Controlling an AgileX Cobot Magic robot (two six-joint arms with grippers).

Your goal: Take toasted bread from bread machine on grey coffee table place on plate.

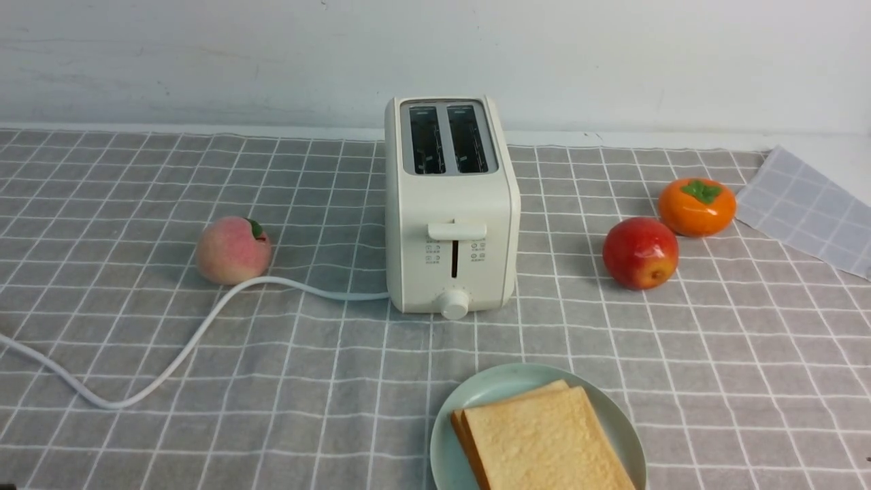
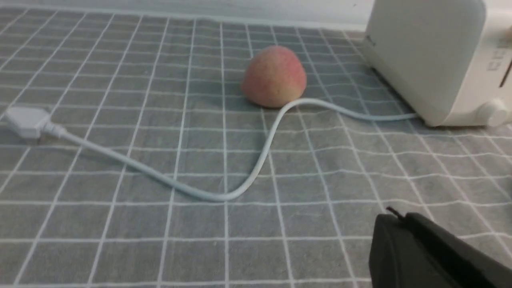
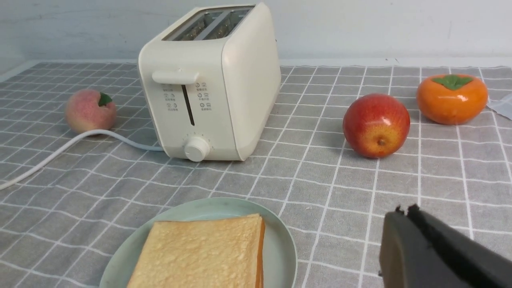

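Note:
Two slices of toasted bread [image 1: 544, 439] [image 3: 204, 254] lie stacked on the mint-green plate [image 1: 503, 382] [image 3: 280, 244] at the front of the grey coffee table [image 1: 272, 408]. The white bread machine [image 1: 449, 204] [image 3: 212, 84] [image 2: 432, 56] stands behind it, both slots empty, lever up. Neither arm shows in the front view. My left gripper [image 2: 398, 218] is shut and empty, well above the cloth at the near left. My right gripper [image 3: 402, 212] is shut and empty, just right of the plate.
A peach [image 1: 233, 250] [image 2: 274, 77] sits left of the toaster, with the white cord [image 1: 170, 361] curling past it to a plug [image 2: 24, 120]. A red apple [image 1: 639, 253] and an orange persimmon [image 1: 697, 206] lie to the right. A paler checked cloth [image 1: 810, 204] covers the far right corner.

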